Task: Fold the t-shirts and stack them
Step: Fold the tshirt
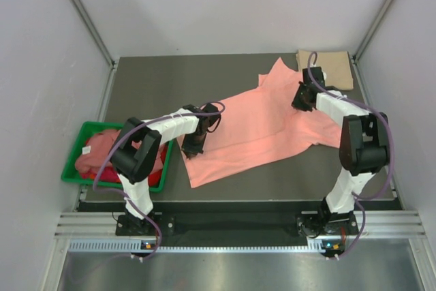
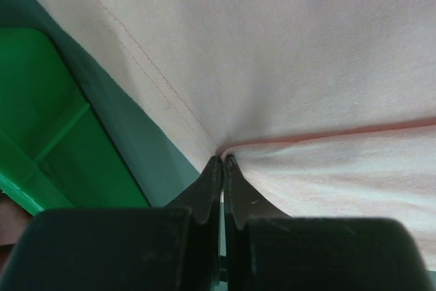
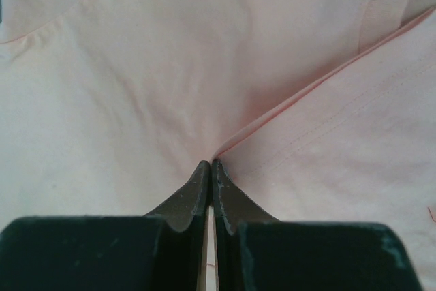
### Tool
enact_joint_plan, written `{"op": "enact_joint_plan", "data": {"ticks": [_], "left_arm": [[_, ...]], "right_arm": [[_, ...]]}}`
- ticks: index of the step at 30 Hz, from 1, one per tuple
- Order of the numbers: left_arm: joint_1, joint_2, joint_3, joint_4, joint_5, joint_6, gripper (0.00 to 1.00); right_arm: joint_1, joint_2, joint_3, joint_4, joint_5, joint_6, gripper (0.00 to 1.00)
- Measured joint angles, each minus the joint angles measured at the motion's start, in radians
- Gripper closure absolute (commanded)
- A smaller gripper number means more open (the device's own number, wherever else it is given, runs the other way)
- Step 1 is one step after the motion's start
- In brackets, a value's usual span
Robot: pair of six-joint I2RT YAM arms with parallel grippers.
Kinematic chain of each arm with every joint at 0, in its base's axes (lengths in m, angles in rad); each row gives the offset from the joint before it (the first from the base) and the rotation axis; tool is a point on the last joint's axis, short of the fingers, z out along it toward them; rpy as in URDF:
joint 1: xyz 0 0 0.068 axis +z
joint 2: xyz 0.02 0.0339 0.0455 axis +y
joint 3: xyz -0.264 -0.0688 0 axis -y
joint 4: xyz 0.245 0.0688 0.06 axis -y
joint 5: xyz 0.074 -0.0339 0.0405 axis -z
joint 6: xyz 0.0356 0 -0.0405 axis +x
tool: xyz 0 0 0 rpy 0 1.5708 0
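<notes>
Pinching salmon shirt (image 1: 259,127), spread mid-table: left gripper (image 2: 223,161) closed tight on its hem at 8 o'clock, right gripper (image 3: 209,165) closed on cloth at 2 o'clock. We should keep the left hold and open the right gripper to regrasp. Tan shirt (image 1: 334,69) lies at 1 o'clock.

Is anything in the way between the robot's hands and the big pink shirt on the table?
No, nothing is in the way. The left gripper is shut on the salmon-pink t-shirt at its hem, beside the green bin. The right gripper is shut on a fold of the cloth at the shirt's other end.
</notes>
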Motion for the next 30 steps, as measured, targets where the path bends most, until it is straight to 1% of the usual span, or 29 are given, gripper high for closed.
{"op": "enact_joint_plan", "data": {"ticks": [9,14,18,20,21,23,24,27,30], "left_arm": [[-0.001,0.000,0.000,-0.005,-0.016,-0.018,1.00],[-0.008,0.001,-0.003,-0.005,-0.025,-0.018,1.00],[-0.014,0.001,-0.004,-0.005,-0.034,-0.018,1.00],[-0.017,0.002,-0.004,-0.005,-0.038,-0.018,1.00],[-0.018,0.002,-0.004,-0.005,-0.039,-0.018,1.00],[-0.019,0.002,-0.004,-0.005,-0.041,-0.018,1.00],[-0.019,0.002,-0.004,-0.006,-0.042,-0.018,1.00],[-0.023,0.002,-0.004,-0.007,-0.044,-0.018,1.00],[-0.029,0.002,-0.004,-0.009,-0.050,-0.021,1.00]], "right_arm": [[0.060,0.062,0.061,-0.021,0.046,-0.105,1.00],[0.083,0.120,0.126,-0.037,0.061,-0.165,0.99],[0.095,0.132,0.132,-0.043,0.074,-0.211,0.98],[0.098,0.138,0.144,-0.049,0.076,-0.231,0.95],[0.100,0.145,0.154,-0.053,0.077,-0.242,0.87],[0.102,0.158,0.172,-0.062,0.081,-0.260,0.80],[0.103,0.162,0.178,-0.068,0.087,-0.268,0.72],[0.103,0.161,0.181,-0.079,0.108,-0.277,0.66],[0.093,0.154,0.198,-0.117,0.124,-0.271,0.63]]}}
